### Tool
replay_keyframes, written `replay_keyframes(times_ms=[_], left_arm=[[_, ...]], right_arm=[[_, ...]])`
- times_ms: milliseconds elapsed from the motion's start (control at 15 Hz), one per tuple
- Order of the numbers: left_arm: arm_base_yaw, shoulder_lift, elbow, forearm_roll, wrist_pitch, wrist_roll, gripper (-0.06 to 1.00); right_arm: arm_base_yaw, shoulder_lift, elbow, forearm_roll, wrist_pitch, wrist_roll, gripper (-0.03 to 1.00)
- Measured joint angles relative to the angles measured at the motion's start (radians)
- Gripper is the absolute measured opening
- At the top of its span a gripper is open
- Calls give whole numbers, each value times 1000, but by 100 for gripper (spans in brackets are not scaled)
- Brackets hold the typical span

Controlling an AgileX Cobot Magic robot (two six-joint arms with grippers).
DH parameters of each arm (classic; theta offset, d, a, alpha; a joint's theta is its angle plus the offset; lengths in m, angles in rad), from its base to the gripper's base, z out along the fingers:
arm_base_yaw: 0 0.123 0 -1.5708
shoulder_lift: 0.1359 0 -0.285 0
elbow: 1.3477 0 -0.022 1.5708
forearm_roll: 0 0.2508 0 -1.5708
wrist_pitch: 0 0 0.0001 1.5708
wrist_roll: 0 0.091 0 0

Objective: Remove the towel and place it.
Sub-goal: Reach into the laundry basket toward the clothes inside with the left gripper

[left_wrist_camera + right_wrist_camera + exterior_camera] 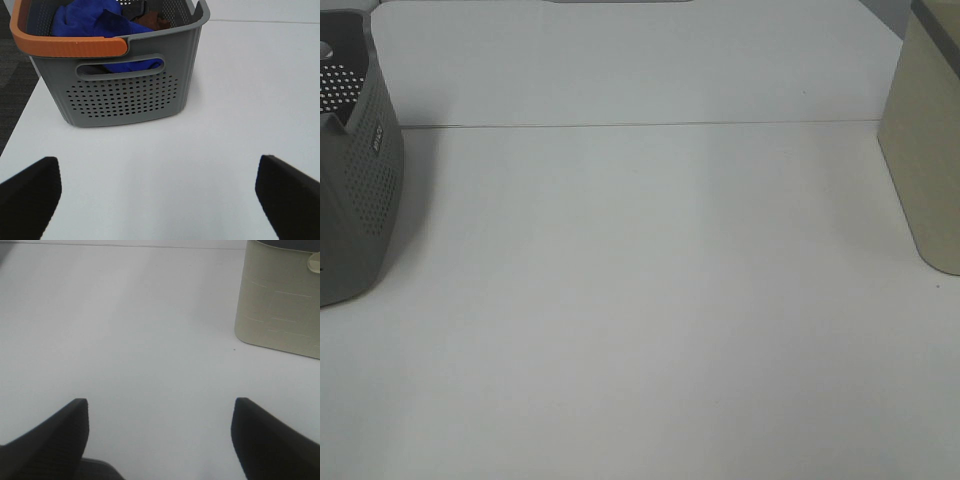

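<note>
The royal-blue towel (90,22) lies bunched inside the grey perforated basket (125,97), which has an orange handle (65,47); some of it shows through the basket's handle slot. A brown cloth (150,21) lies beside it in the basket. In the exterior high view only the basket's side (365,190) shows at the far left, and the towel is hidden there. My left gripper (157,192) is open and empty, above the table in front of the basket. My right gripper (160,432) is open and empty above bare table. Neither gripper shows in the exterior high view.
A beige bin (930,150) stands at the right edge of the white table (640,300); it also shows in the right wrist view (280,300). A seam (640,125) runs across the table at the back. Dark floor (12,75) lies beyond the table's edge beside the basket.
</note>
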Motion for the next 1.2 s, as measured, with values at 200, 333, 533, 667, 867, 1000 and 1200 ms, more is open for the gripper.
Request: replay_keyframes(times_ms=[200,333,533,667,867,1000,1200], left_arm=[[0,36,-6,-6,0,65,99],[0,194,-121,-8,4,216,99],[0,389,-241,-8,-1,365,99],[0,560,-358,-8,-26,478,99],[0,874,-574,4,-148,637,99],[0,1063,-715,50,-163,707,99],[0,1248,-888,200,-162,742,99]], right_arm=[[0,0,0,0,0,0,76],[0,0,0,0,0,0,76],[0,0,0,0,0,0,76],[0,0,0,0,0,0,76],[0,0,0,0,0,0,76],[0,0,0,0,0,0,76],[0,0,0,0,0,0,76]])
